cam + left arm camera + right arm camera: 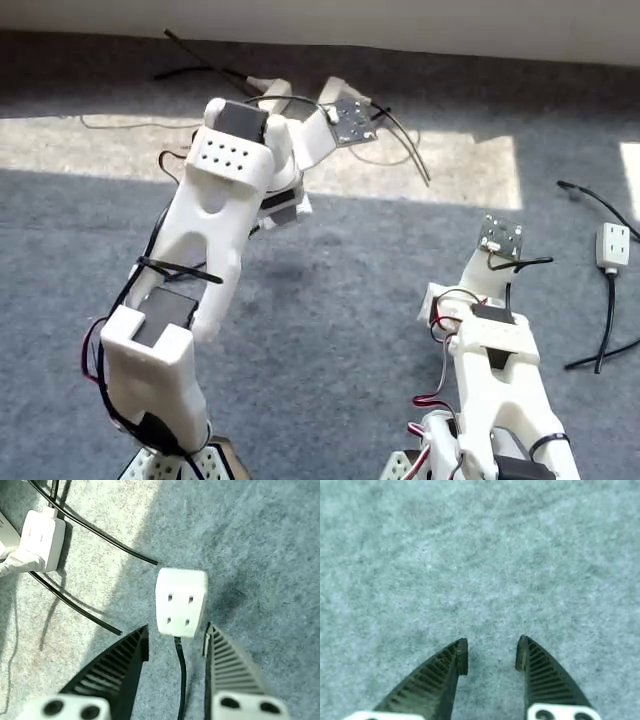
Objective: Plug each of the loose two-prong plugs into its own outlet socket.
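- low over grey carpet (470, 555), left gripper (176, 630), jaws parted, faces one white outlet socket (181, 602).
- second white block (42, 540), possibly a plug, lies near two black cords (125, 550).
- right gripper (492, 642) gapes over carpet.

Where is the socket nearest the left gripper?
Left wrist view: the white socket lies on the carpet just beyond the open left gripper, its black cord between the fingers.
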Tool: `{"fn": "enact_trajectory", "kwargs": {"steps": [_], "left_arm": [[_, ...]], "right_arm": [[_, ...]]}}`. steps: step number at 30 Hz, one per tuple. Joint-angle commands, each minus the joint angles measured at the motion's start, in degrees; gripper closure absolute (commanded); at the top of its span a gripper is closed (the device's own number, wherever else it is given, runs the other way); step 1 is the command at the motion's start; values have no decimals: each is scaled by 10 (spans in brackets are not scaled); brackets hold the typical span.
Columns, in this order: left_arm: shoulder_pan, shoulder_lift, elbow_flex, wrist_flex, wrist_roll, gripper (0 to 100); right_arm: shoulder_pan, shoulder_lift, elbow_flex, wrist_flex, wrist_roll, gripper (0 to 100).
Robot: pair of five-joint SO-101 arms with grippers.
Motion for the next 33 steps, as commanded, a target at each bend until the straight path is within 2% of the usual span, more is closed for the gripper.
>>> {"fn": "enact_trajectory", "kwargs": {"steps": [1,8,16,18,24,29,33], "left_arm": [[-6,-4,49,-15,6,814],[-22,-4,182,-115,7,811],[-36,-11,158,-125,11,811],[-53,-11,133,-120,41,810],[-129,-11,13,-42,125,748],[-176,-11,-79,125,149,745],[-211,-22,-44,127,215,745]], "right_arm": [[-6,-2,-2,-7,-3,828],[-6,-2,-2,-7,-3,828],[-6,-2,-3,-7,-3,828],[-4,-2,-4,-7,-4,826],[-2,-2,-6,-7,-4,826],[9,-8,-17,1,0,824],[83,0,-165,146,1,761]]}}
